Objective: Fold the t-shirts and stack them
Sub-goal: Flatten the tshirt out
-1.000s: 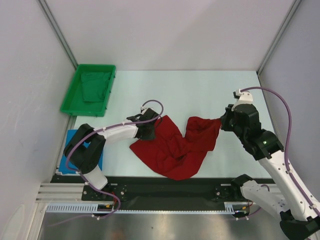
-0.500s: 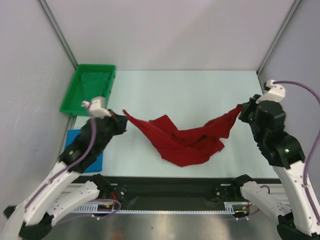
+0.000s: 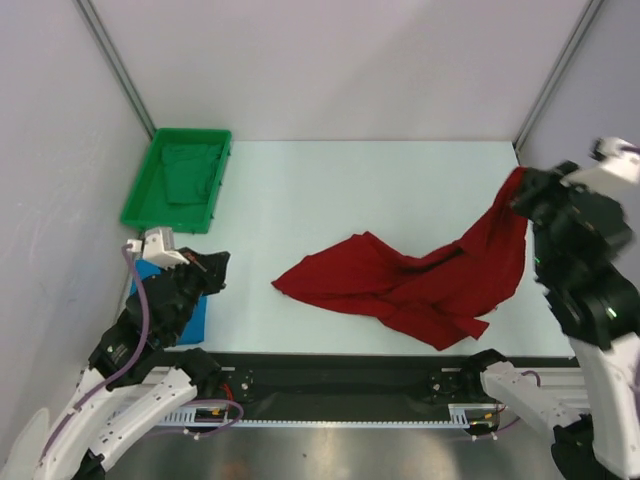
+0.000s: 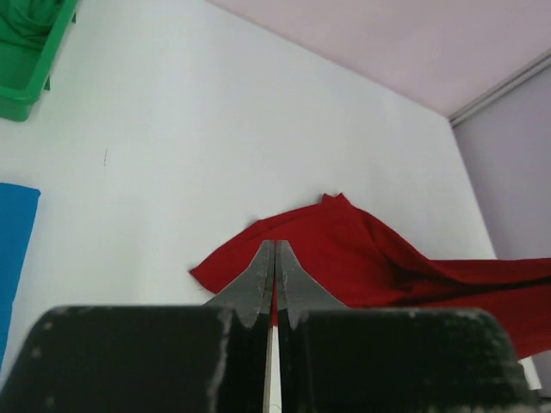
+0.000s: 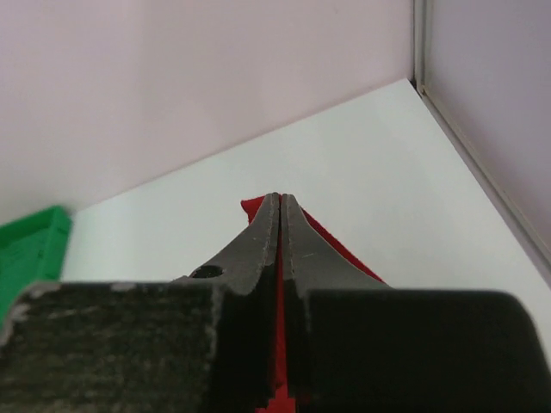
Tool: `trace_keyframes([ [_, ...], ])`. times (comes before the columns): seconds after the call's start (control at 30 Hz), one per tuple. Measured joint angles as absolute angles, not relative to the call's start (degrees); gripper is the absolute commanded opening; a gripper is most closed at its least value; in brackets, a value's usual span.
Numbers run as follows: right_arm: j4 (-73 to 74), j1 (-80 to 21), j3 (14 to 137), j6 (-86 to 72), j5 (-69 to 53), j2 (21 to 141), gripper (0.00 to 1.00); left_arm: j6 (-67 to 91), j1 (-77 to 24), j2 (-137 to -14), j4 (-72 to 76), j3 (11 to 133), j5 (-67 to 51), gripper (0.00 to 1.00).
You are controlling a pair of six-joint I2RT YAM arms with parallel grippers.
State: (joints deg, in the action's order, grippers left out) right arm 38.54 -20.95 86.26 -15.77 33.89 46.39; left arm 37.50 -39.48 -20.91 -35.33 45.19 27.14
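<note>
The deep red t-shirt (image 3: 400, 285) lies rumpled across the table's middle, and its right end rises off the surface. My right gripper (image 3: 519, 192) is shut on that raised end and holds it high at the far right. In the right wrist view the red cloth (image 5: 255, 207) shows pinched between the shut fingers of the right gripper (image 5: 281, 200). My left gripper (image 3: 214, 264) is shut and empty at the near left, apart from the shirt's left tip. The left wrist view shows the left gripper (image 4: 275, 247) with the red shirt (image 4: 370, 258) beyond it. The bright blue t-shirt (image 3: 192, 312) lies under my left arm, mostly hidden.
A green tray (image 3: 150, 175) holding green cloth stands at the far left and shows in both wrist views (image 4: 24, 95) (image 5: 30, 249). Metal frame posts and walls close in the table on the left, right and back. A black rail runs along the near edge.
My left gripper let go of the red shirt and drew back to the near left. The shirt's left end dropped onto the table. My right gripper rose and moved right with its end.
</note>
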Motion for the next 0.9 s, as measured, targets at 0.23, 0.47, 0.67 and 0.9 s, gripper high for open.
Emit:
trace_keyframes([
  [0.23,26.85,-7.75,79.53,-15.99,25.87,68.03,0.00,35.73,-39.48,-38.26,-32.21,45.39,25.12,0.27],
  [0.47,20.82,6.55,87.61,-20.60,14.33,93.41,0.00,32.62,-39.38,-53.28,-27.03,45.41,17.74,0.37],
  [0.67,20.14,9.08,107.87,-21.10,7.20,114.02,0.03,32.51,-36.40,-53.80,-24.53,43.77,13.96,0.58],
  [0.9,31.75,8.38,134.78,-22.50,-1.19,130.74,0.64,32.21,-28.86,-59.57,-22.31,40.64,5.08,0.71],
])
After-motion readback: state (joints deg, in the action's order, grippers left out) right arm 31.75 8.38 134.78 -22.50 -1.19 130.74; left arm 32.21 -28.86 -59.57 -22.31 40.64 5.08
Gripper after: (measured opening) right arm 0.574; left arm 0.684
